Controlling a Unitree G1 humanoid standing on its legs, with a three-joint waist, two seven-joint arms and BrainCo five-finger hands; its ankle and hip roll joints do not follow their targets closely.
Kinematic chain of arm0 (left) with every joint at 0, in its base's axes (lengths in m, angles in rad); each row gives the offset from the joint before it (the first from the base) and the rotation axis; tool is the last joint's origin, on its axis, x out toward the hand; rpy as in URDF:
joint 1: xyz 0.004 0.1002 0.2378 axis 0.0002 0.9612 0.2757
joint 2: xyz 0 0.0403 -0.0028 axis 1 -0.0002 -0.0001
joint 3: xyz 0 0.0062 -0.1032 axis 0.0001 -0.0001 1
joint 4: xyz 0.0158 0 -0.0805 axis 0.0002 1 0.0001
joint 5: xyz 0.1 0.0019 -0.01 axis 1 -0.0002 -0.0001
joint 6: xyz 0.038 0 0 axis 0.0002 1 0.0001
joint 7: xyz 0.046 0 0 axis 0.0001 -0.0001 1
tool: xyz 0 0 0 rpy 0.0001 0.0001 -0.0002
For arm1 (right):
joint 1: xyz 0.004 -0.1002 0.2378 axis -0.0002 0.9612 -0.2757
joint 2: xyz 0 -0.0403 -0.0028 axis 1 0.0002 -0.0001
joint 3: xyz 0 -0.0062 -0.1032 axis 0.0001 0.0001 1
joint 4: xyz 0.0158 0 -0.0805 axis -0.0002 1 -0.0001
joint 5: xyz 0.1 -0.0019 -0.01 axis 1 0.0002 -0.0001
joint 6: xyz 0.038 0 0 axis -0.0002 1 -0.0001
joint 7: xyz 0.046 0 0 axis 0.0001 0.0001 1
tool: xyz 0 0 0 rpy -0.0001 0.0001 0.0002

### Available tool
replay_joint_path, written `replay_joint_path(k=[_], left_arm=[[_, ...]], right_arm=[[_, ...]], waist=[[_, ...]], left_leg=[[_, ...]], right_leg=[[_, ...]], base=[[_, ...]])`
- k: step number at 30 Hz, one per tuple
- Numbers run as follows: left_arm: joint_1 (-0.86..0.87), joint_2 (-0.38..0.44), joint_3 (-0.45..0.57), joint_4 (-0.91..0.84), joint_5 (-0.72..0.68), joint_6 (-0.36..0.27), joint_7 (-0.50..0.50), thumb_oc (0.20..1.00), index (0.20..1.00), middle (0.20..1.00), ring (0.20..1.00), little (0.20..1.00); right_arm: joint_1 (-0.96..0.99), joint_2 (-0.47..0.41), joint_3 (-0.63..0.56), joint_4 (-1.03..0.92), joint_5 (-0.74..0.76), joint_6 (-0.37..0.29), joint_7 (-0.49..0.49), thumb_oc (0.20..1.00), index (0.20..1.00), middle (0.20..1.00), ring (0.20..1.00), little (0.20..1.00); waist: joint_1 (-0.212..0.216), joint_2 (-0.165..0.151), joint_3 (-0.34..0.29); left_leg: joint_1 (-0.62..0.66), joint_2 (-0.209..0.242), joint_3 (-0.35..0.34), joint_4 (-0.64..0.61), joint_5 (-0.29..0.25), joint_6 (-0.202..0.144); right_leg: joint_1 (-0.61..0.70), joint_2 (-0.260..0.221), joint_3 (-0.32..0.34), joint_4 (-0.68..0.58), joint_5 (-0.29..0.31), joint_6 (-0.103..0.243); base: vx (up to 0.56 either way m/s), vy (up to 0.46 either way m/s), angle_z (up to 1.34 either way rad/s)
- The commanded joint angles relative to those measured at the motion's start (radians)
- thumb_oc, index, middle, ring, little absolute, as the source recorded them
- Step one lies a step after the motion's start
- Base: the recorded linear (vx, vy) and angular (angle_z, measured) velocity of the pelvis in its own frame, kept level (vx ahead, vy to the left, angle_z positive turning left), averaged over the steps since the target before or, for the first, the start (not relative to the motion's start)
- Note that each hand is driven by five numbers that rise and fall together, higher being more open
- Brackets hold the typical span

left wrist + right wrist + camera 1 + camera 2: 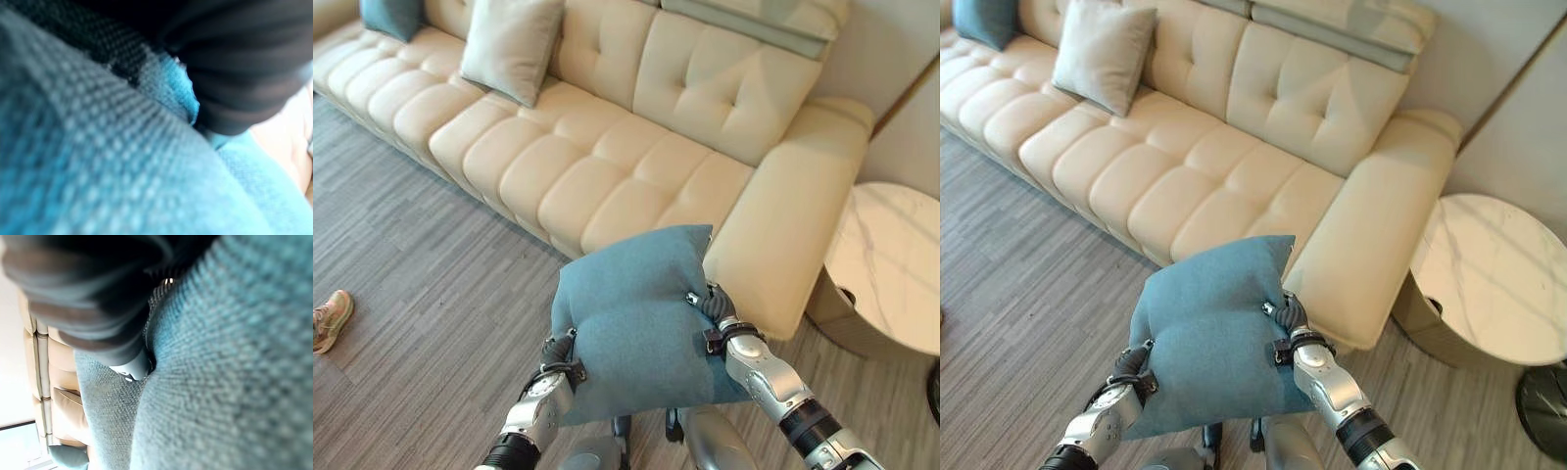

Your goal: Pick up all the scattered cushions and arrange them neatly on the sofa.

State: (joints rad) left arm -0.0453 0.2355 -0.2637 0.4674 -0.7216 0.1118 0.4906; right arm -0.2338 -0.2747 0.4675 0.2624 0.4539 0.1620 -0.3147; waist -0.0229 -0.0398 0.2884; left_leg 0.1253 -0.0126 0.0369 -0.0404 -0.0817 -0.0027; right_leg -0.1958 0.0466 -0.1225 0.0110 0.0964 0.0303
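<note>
In the left eye view a teal cushion (636,318) hangs over the floor before the cream sofa (607,166), pressed between the left hand (558,357) and right hand (710,308). A grey cushion (509,44) and another teal cushion (391,15) lean on the sofa. In both wrist views dark fingers show against the teal fabric; they are partly closed on the cushion.
</note>
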Motion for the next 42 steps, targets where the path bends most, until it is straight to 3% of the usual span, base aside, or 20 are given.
replay_joint_path(k=[1,3,6,8,9,10,12,15,17,22,28,30,31,32,35,36,38,42], left_arm=[[-0.084,-0.088,-0.066,-0.111,0.021,-0.065,-0.083,0.200,0.200,0.200,0.200,0.200],[-0.089,-0.088,-0.069,-0.119,0.015,-0.070,-0.081,0.200,0.200,0.200,0.200,0.200],[-0.083,-0.092,-0.061,-0.119,0.007,-0.065,-0.074,0.200,0.200,0.200,0.200,0.200],[-0.061,-0.096,-0.048,-0.119,0.010,-0.056,-0.071,0.200,0.200,0.200,0.200,0.200],[-0.051,-0.095,-0.045,-0.122,0.011,-0.055,-0.069,0.200,0.200,0.200,0.200,0.200],[-0.044,-0.098,-0.042,-0.125,0.013,-0.056,-0.065,0.200,0.200,0.200,0.200,0.200],[-0.036,-0.102,-0.043,-0.125,0.015,-0.059,-0.058,0.200,0.200,0.200,0.200,0.200],[-0.032,-0.101,-0.044,-0.119,0.019,-0.063,-0.042,0.200,0.200,0.200,0.200,0.200],[-0.035,-0.109,-0.059,-0.102,0.024,-0.055,-0.042,0.200,0.200,0.200,0.200,0.200],[-0.053,-0.108,-0.084,-0.082,0.035,-0.055,-0.046,0.200,0.200,0.200,0.200,0.200],[-0.090,-0.107,-0.100,-0.074,0.041,-0.055,-0.031,0.200,0.200,0.200,0.200,0.200],[-0.098,-0.106,-0.088,-0.076,0.037,-0.066,-0.017,0.200,0.200,0.200,0.200,0.200],[-0.100,-0.105,-0.079,-0.076,0.036,-0.070,-0.012,0.200,0.200,0.200,0.200,0.200],[-0.104,-0.100,-0.063,-0.075,0.035,-0.079,-0.008,0.200,0.200,0.200,0.200,0.200],[-0.104,-0.085,-0.022,-0.081,0.040,-0.088,-0.004,0.200,0.200,0.200,0.200,0.200],[-0.095,-0.075,-0.006,-0.078,0.064,-0.081,0.001,0.200,0.200,0.200,0.200,0.200],[-0.091,-0.061,0.001,-0.081,0.119,-0.076,-0.019,0.200,0.200,0.200,0.200,0.200],[-0.080,-0.039,0.036,-0.095,0.182,-0.073,-0.031,0.200,0.200,0.200,0.200,0.200]], right_arm=[[-0.020,0.075,0.038,-0.097,0.050,-0.072,0.058,0.200,0.200,0.200,0.200,0.200],[-0.023,0.061,0.034,-0.105,0.057,-0.075,0.056,0.200,0.200,0.200,0.200,0.200],[-0.019,0.062,0.026,-0.103,0.057,-0.072,0.055,0.200,0.200,0.200,0.200,0.200],[-0.012,0.074,0.029,-0.092,0.045,-0.068,0.053,0.200,0.200,0.200,0.200,0.200],[-0.012,0.079,0.035,-0.091,0.040,-0.068,0.054,0.200,0.200,0.200,0.200,0.200],[-0.012,0.080,0.038,-0.088,0.034,-0.065,0.056,0.200,0.200,0.200,0.200,0.200],[-0.014,0.082,0.042,-0.082,0.026,-0.063,0.052,0.200,0.200,0.200,0.200,0.200],[-0.017,0.078,0.046,-0.071,0.016,-0.057,0.051,0.200,0.200,0.200,0.200,0.200],[0.002,0.071,0.037,-0.080,0.017,-0.048,0.055,0.200,0.200,0.200,0.200,0.200],[0.016,0.078,0.030,-0.078,0.014,-0.045,0.054,0.200,0.200,0.200,0.200,0.200],[-0.005,0.113,0.039,-0.066,0.003,-0.045,0.041,0.200,0.200,0.200,0.200,0.200],[-0.021,0.138,0.048,-0.045,0.004,-0.050,0.037,0.200,0.200,0.200,0.200,0.200],[-0.029,0.148,0.054,-0.035,0.009,-0.052,0.037,0.200,0.200,0.200,0.200,0.200],[-0.048,0.164,0.063,-0.018,0.015,-0.057,0.037,0.200,0.200,0.200,0.200,0.200],[-0.090,0.171,0.080,0.008,0.020,-0.059,0.040,0.200,0.200,0.200,0.200,0.200],[-0.095,0.159,0.081,0.009,0.013,-0.057,0.037,0.200,0.200,0.200,0.200,0.200],[-0.091,0.161,0.088,0.004,0.021,-0.073,0.045,0.200,0.200,0.200,0.200,0.200],[-0.088,0.148,0.086,-0.003,0.033,-0.092,0.055,0.200,0.200,0.200,0.200,0.200]], waist=[[-0.045,0.002,-0.074],[-0.026,-0.002,-0.039],[-0.021,-0.010,-0.038],[-0.015,-0.032,-0.047],[-0.013,-0.032,-0.050],[-0.012,-0.027,-0.054],[-0.013,-0.015,-0.051],[-0.009,0.003,-0.057],[-0.012,0.019,-0.074],[-0.019,0.013,-0.102],[-0.019,0.009,-0.106],[-0.004,0.011,-0.098],[0.003,0.008,-0.099],[0.024,0.001,-0.099],[0.039,-0.003,-0.095],[0.034,-0.006,-0.097],[0.029,-0.009,-0.101],[0.030,-0.009,-0.085]], left_leg=[[-0.066,-0.029,0.067,0.329,-0.019,-0.055],[-0.200,-0.042,0.019,0.603,0.069,-0.102],[-0.238,-0.029,0.031,0.612,0.032,-0.072],[-0.269,-0.030,0.022,0.425,-0.032,-0.021],[-0.262,-0.031,0.004,0.328,-0.016,-0.017],[-0.258,-0.023,-0.015,0.255,0.015,-0.022],[-0.254,0.009,-0.064,0.100,0.130,-0.037],[-0.251,0.025,-0.144,-0.027,0.204,-0.073],[-0.219,0.010,-0.154,-0.030,0.192,-0.066],[-0.190,-0.021,-0.119,-0.020,0.150,-0.028],[-0.123,-0.040,-0.045,-0.047,0.098,0.034],[-0.115,-0.027,-0.004,-0.047,0.080,0.031],[-0.110,-0.020,0.020,-0.047,0.075,0.023],[-0.108,-0.009,0.061,-0.047,0.063,0.011],[-0.092,0.004,0.138,-0.047,0.057,-0.013],[-0.077,0.005,0.158,-0.047,0.050,-0.015],[-0.074,0.006,0.178,-0.029,0.058,-0.017],[-0.123,0.008,0.163,0.160,-0.001,-0.031]], right_leg=[[0.140,-0.006,0.013,-0.050,-0.108,0.001],[0.191,-0.004,0.004,-0.056,-0.133,-0.029],[0.205,-0.008,0.010,-0.054,-0.145,-0.034],[0.238,-0.027,0.047,-0.044,-0.170,-0.026],[0.241,-0.029,0.056,-0.033,-0.178,-0.024],[0.246,-0.024,0.060,-0.022,-0.188,-0.029],[0.259,-0.018,0.074,0.000,-0.209,-0.038],[0.314,-0.016,0.118,0.003,-0.238,-0.033],[0.356,-0.037,0.143,-0.016,-0.255,-0.021],[0.346,-0.076,0.163,0.019,-0.268,0.012],[0.215,-0.098,0.194,0.267,-0.254,0.058],[0.170,-0.113,0.116,0.308,-0.253,0.062],[0.167,-0.115,0.064,0.269,-0.247,0.065],[0.164,-0.118,-0.036,0.181,-0.218,0.064],[0.144,-0.110,-0.204,0.061,-0.173,0.058],[0.162,-0.098,-0.211,0.020,-0.167,0.047],[0.191,-0.078,-0.150,-0.021,-0.165,0.032],[0.252,-0.077,-0.145,-0.066,-0.178,0.006]], base=[[0.38,-0.198,0.47],[0.23,-0.206,0.66],[0.18,-0.117,-0.37],[0.35,-0.056,-0.79],[0.32,0.015,-0.58],[0.23,0.032,-0.53],[0.24,0.051,-0.63],[0.40,0.163,-0.48],[0.52,0.376,-1.10],[0.26,0.276,-0.36],[0.10,0.214,-0.29],[-0.02,0.085,-0.51],[-0.03,0.004,-0.84],[-0.04,-0.045,-0.80],[-0.02,-0.057,-1.03],[0.08,-0.068,-0.56],[0.06,-0.102,-0.36],[0.06,-0.123,-0.23]])
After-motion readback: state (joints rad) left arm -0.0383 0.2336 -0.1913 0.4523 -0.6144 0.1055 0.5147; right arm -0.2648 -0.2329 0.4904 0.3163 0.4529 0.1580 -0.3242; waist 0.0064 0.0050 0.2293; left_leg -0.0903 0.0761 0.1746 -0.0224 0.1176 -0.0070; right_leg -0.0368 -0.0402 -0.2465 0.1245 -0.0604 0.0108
